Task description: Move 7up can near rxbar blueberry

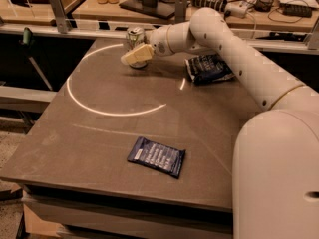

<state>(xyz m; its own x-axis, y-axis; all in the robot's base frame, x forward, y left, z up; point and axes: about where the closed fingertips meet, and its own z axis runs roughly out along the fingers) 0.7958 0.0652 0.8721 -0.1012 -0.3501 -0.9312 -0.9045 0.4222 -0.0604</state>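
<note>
The 7up can [134, 34] stands upright at the far left part of the table, silver with a pull-tab top. My gripper [136, 56] has reached it from the right and covers the can's front and lower half. Only the can's top and a bit of its base show. The rxbar blueberry [156, 156] lies flat near the table's front edge, a dark blue wrapper with white text, far from the can and the gripper.
A puffy dark blue-and-white chip bag [209, 67] lies at the back right, under my arm [234, 49]. A bright ring of light [99, 108] marks the table top [75, 148]. Behind the table runs a rail with posts, bottles and cables.
</note>
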